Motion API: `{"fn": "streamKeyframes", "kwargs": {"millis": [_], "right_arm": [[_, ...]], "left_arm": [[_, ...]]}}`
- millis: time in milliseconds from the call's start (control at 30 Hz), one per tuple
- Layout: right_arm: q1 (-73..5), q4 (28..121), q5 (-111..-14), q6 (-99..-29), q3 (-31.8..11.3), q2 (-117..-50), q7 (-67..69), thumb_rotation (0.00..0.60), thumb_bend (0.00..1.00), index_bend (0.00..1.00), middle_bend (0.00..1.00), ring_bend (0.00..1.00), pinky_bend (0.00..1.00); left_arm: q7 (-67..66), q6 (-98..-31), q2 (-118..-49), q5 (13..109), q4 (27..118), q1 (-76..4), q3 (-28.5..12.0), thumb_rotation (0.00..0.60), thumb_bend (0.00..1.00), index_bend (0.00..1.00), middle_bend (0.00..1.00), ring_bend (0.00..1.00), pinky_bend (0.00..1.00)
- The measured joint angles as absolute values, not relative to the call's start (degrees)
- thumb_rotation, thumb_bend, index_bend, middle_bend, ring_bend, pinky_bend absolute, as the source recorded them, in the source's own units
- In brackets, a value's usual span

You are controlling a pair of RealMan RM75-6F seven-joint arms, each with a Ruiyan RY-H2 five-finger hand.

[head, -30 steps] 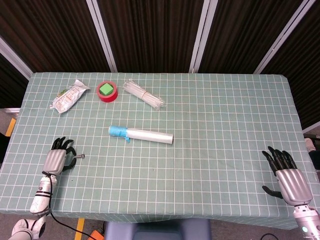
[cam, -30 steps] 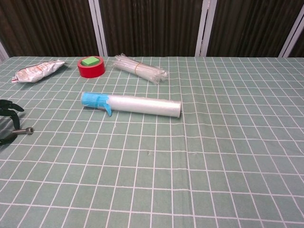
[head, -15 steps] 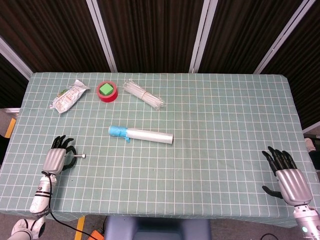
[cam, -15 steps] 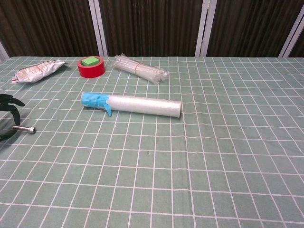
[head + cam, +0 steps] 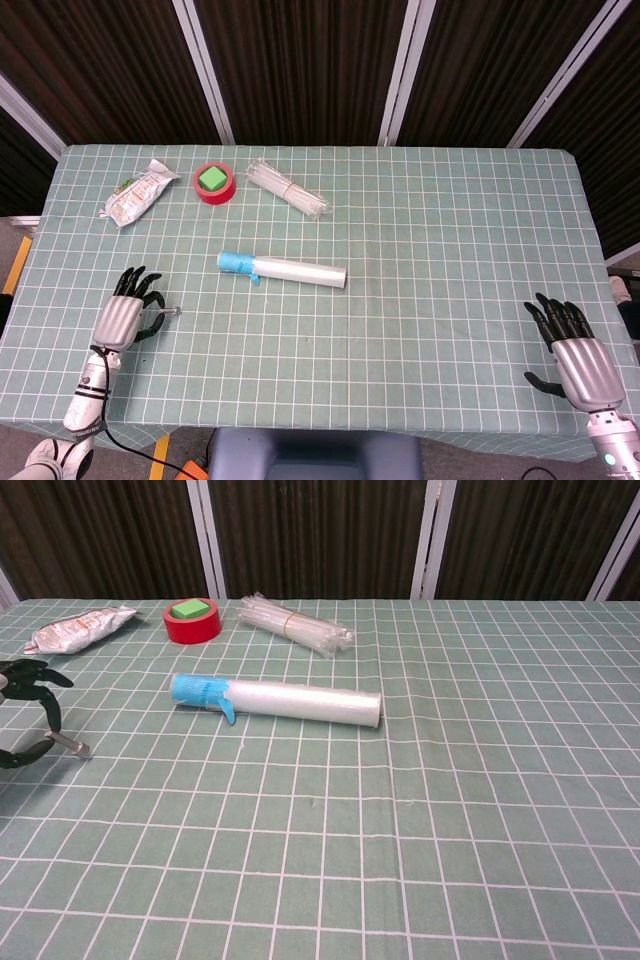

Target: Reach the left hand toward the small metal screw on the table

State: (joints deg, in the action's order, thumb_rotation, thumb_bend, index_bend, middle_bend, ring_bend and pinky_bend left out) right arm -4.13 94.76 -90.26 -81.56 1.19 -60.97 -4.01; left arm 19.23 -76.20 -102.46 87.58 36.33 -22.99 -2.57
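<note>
Nearby, roll of plastic film right of screw (image 5: 170, 311) — left hand (image 5: 128, 316) at screw.

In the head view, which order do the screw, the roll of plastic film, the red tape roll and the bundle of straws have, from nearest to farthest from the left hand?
1. Screw, beside the left hand's fingers.
2. Roll of plastic film, table centre.
3. Red tape roll, far side.
4. Bundle of straws, right of the tape.
</note>
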Motion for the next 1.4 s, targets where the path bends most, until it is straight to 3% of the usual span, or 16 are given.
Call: {"fn": "streamKeyframes", "kwargs": {"millis": [800, 1400], "right_arm": [[-4.0, 94.8, -90.4, -81.8, 1.2, -60.6, -3.5, 0.6, 0.24, 0.0, 0.0, 0.0, 0.0], [-3.9, 94.8, -90.4, -82.0, 1.1, -60.3, -3.0, 0.6, 0.24, 0.0, 0.0, 0.0, 0.0]], "left_arm": [[1.9, -72.6, -94.6, 88.5, 54.7, -25.6, -1.6, 0.6, 0.39, 0.53, 0.18, 0.02, 0.05], [-1.8, -70.0, -93.4, 87.5, 58.1, -26.4, -1.5, 0.6, 0.39, 0.47, 0.18, 0.02, 0.05]]}}
